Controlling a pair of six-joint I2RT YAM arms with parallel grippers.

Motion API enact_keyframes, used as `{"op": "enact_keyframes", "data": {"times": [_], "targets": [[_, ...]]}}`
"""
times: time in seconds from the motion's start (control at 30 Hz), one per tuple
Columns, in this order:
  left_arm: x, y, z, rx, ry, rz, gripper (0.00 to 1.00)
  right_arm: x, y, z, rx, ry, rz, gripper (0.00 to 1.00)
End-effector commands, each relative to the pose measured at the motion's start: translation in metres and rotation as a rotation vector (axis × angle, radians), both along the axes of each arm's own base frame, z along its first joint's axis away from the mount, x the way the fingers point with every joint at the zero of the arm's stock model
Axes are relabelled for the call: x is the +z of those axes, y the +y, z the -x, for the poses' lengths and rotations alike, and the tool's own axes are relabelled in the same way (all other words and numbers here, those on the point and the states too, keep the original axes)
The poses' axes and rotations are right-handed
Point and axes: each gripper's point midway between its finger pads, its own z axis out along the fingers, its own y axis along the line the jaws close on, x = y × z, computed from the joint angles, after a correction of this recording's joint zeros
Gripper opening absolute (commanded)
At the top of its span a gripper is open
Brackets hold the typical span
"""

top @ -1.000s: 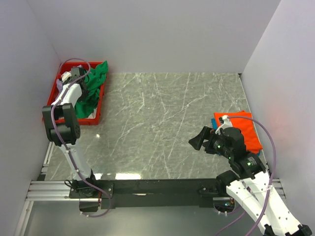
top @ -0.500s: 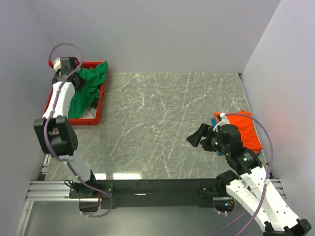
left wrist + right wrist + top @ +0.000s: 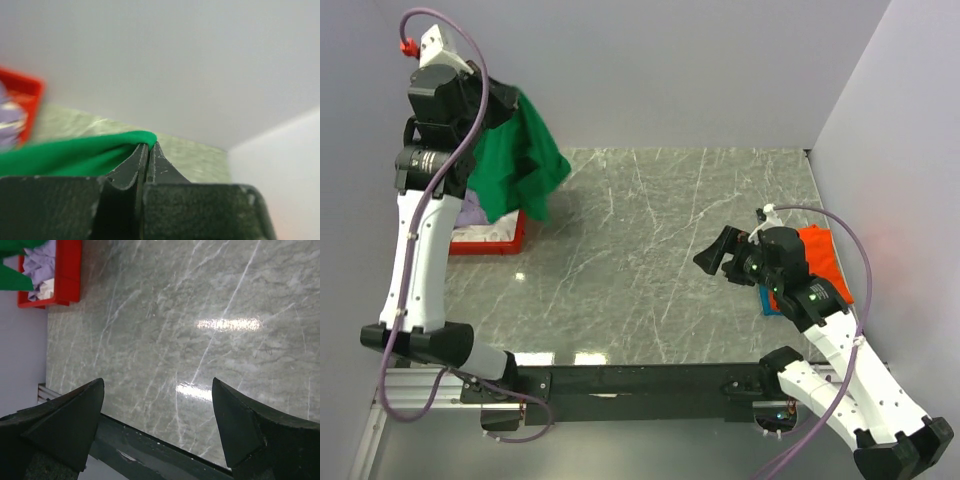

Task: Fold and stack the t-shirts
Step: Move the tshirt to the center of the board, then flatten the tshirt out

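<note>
Currently two arms are in view, each with one gripper. The left gripper (image 3: 148,149) is fully closed, pinching a fold of the single green t-shirt (image 3: 520,160), which hangs clear of the table above the right end of the one red tray (image 3: 492,245). The right gripper (image 3: 157,390) stands wide apart with nothing between its jaws, over bare table near the right side.

Four further garments show:
- one lavender t-shirt (image 3: 40,266) and one white t-shirt (image 3: 46,290) in the tray;
- one orange t-shirt (image 3: 822,258) lying flat by the right wall, with one blue t-shirt (image 3: 766,299) under it.

The left arm and the green cloth hide most of the tray. The right arm covers part of the orange garment, and only an edge of the blue one shows. The left wrist view is blurred beyond the fingertips.

The table (image 3: 640,250) is glossy grey-green marble with white veins, enclosed by plain pale walls (image 3: 670,70).
</note>
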Motion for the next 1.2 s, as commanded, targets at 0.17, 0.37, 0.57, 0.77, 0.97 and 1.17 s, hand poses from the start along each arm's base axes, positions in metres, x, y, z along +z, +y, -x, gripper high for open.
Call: {"op": "enact_keyframes", "data": {"times": [0.17,0.37,0.57,0.77,0.97,1.17], "targets": [[0.062,-0.078,0.070,-0.274,-0.192,0.034,0.00,0.039,0.002,-0.013,-0.019,-0.118,-0.036,0.94],[-0.061,-0.127,0.066,-0.439,0.024,0.097,0.02,0.013,0.002,-0.012,-0.033,-0.070,-0.037,0.93],[-0.216,-0.137,0.095,-0.481,0.326,0.148,0.40,-0.034,-0.004,-0.009,-0.068,-0.017,-0.019,0.92],[-0.278,-0.118,0.134,-0.432,0.460,0.131,0.44,-0.077,0.002,-0.011,-0.062,0.056,-0.007,0.82],[-0.340,-0.130,0.178,-0.459,0.585,0.070,0.41,-0.101,0.002,-0.023,-0.096,0.072,0.026,0.80],[-0.380,-0.158,0.208,-0.479,0.638,-0.026,0.38,-0.121,0.003,-0.032,-0.123,0.113,0.050,0.77]]}}
